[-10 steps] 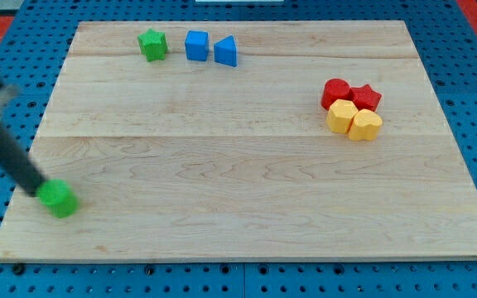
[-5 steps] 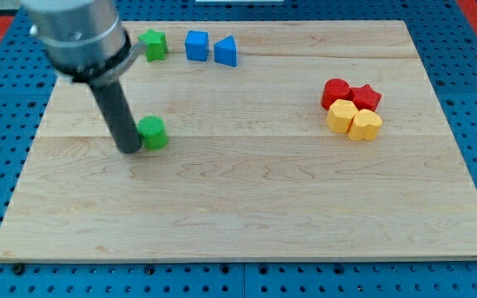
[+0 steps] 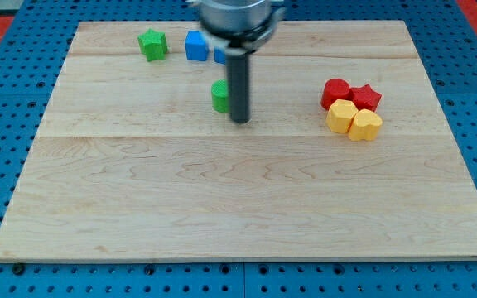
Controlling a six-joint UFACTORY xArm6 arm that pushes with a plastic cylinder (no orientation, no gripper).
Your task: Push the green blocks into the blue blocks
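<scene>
My tip (image 3: 240,121) rests on the board just right of and below a green block (image 3: 219,96), whose right side the rod hides. A green star-shaped block (image 3: 151,44) lies near the view's top left. A blue cube (image 3: 195,45) sits right of it. A second blue block (image 3: 220,55) is mostly hidden behind the rod, directly above the green block.
Two red blocks (image 3: 336,90) (image 3: 366,97) and two yellow blocks (image 3: 341,117) (image 3: 365,125) cluster at the view's right. The wooden board (image 3: 222,207) sits on a blue pegboard.
The green block has moved from the lower left up and to the right, to just below the blue blocks. The rod has swept with it and now stands on its right side.
</scene>
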